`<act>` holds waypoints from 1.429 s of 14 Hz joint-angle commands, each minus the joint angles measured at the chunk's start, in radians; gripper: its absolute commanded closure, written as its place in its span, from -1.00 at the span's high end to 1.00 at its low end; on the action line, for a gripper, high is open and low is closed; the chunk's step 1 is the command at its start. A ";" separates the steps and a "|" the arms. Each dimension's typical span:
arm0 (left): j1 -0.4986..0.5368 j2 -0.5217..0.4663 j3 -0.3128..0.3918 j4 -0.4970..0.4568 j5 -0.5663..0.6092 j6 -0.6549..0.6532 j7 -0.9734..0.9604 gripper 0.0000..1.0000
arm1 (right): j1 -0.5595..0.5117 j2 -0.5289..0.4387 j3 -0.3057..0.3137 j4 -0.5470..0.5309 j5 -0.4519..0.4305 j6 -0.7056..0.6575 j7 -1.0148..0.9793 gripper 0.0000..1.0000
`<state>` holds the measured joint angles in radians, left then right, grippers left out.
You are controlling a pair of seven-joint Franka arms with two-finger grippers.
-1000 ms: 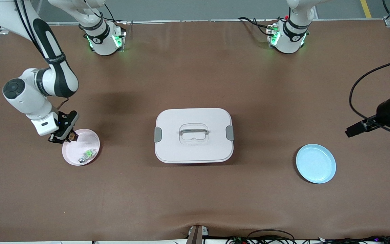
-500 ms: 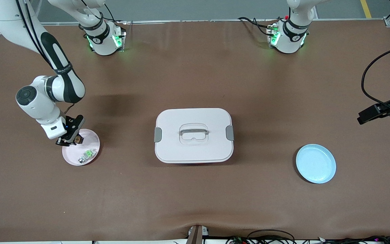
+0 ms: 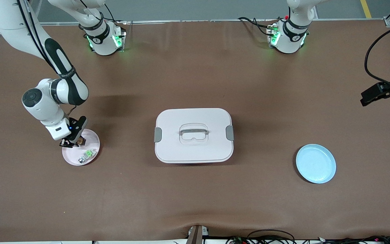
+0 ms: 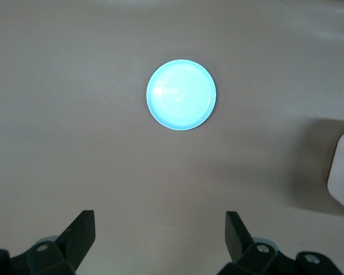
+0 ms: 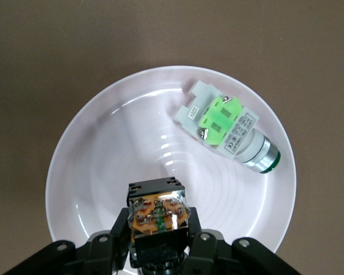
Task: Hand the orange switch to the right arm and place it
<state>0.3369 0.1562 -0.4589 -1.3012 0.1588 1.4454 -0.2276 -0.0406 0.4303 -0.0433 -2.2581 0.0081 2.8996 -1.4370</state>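
The orange switch [image 5: 159, 215], a tiny black block with an orange middle, is held in my right gripper [image 5: 159, 238], which is shut on it. In the front view the right gripper [image 3: 71, 142] holds the switch [image 3: 80, 141] just over the pink plate [image 3: 71, 158], at the plate's edge nearer the robots' bases. The plate's bare floor shows under the switch in the right wrist view [image 5: 103, 160]. My left gripper [image 4: 160, 216] is open and empty, high over the table. In the front view it [image 3: 369, 96] hangs at the left arm's end of the table.
A small green-and-clear part with a silver end [image 3: 86, 156] lies in the pink plate [image 5: 226, 127]. A white lidded box with a handle [image 3: 193, 135] stands at mid-table. A light blue plate [image 3: 316, 163] lies toward the left arm's end [image 4: 182, 95].
My right gripper has lowered the switch toward the pink plate. My left arm has drawn back toward its end of the table.
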 commanded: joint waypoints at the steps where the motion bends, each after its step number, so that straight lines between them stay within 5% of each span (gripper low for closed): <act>1: 0.017 -0.067 -0.004 -0.062 -0.044 -0.003 0.037 1.00 | -0.025 0.022 0.014 0.000 -0.019 0.038 -0.032 -1.00; 4: -0.022 -0.125 0.041 -0.127 -0.062 0.012 0.044 1.00 | -0.027 0.027 0.014 -0.001 -0.019 0.041 -0.037 -1.00; 7: -0.209 -0.170 0.250 -0.185 -0.116 0.027 0.051 1.00 | -0.027 0.038 0.016 -0.009 -0.019 0.069 -0.037 -1.00; 9: -0.275 -0.202 0.307 -0.226 -0.116 0.027 0.063 1.00 | -0.028 0.042 0.016 -0.009 -0.019 0.070 -0.037 -1.00; 10: -0.283 -0.208 0.313 -0.242 -0.116 0.030 0.065 1.00 | -0.028 0.042 0.016 -0.009 -0.017 0.069 -0.033 -0.86; 12: -0.289 -0.228 0.313 -0.260 -0.116 0.032 0.065 1.00 | -0.038 0.042 0.016 -0.008 -0.016 0.067 -0.023 0.99; 20: -0.286 -0.222 0.302 -0.262 -0.124 0.044 0.092 1.00 | -0.041 0.033 0.020 -0.008 -0.002 0.050 0.003 1.00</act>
<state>0.0548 -0.0472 -0.1627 -1.5402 0.0510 1.4712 -0.1738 -0.0592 0.4689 -0.0435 -2.2633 0.0100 2.9484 -1.4551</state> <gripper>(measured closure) 0.000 0.000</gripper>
